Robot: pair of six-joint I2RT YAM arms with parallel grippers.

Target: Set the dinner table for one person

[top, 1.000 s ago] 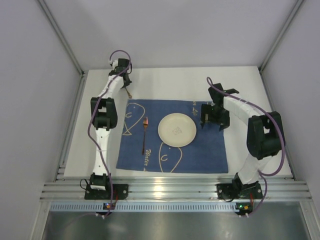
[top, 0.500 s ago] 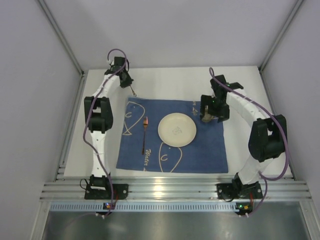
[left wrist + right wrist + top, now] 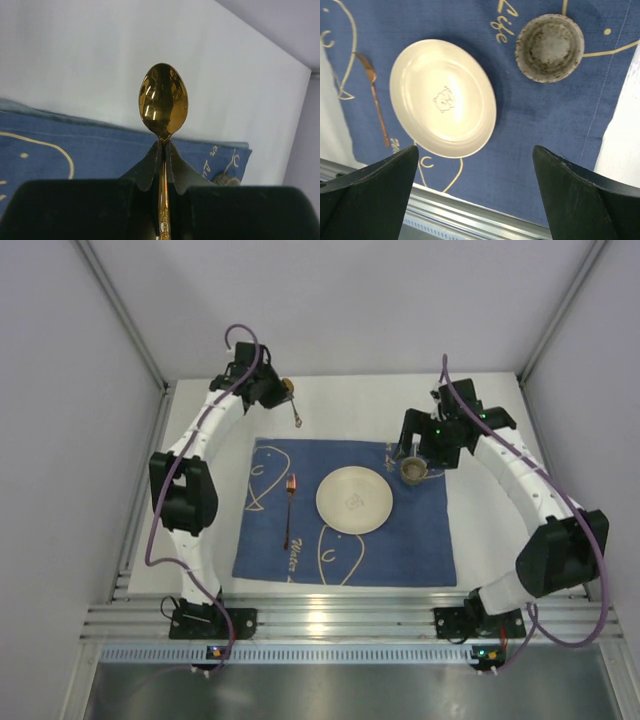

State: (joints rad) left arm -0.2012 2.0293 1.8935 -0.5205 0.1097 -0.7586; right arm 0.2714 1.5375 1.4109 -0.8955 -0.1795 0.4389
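Spoon (image 3: 290, 391) placement looked like the step in hand. The left gripper (image 3: 278, 390) hung over the upper left of the dinner table (image 3: 350, 400), and the left wrist view showed its fingers (image 3: 150, 167) pinched together on the spoon's neck, with the gold bowl (image 3: 163, 100) standing out beyond the tips.

The white table filled the middle of the top view. The blue placemat (image 3: 420, 540) lay flat on it, below and to the right of the left gripper. On the mat sat the cream plate (image 3: 353, 500), near centre. A copper-coloured utensil (image 3: 289, 508) lay just left of the plate, its long axis running up and down the frame. A small speckled cup (image 3: 413, 470) stood just off the plate's upper right.

The right gripper (image 3: 425, 445) hovered just above the cup in the frame. In its own wrist view its fingers (image 3: 375, 185) stood wide apart and held nothing, and the cup (image 3: 550, 47) and plate (image 3: 442, 97) lay clear of them.

The coming move probably turned on one relation. The held spoon hung over bare table just above the mat's upper-left corner, its thin handle slanting down and slightly right. The unfilled strip of mat lay to the right of the plate and below the cup, which put it across the plate from the spoon. The right arm was nearer that strip, but the left arm held the spoon. To set it there the left arm would have had to reach over or around the plate. It would also have had to turn the spoon so that it lay parallel to the utensil already on the mat.
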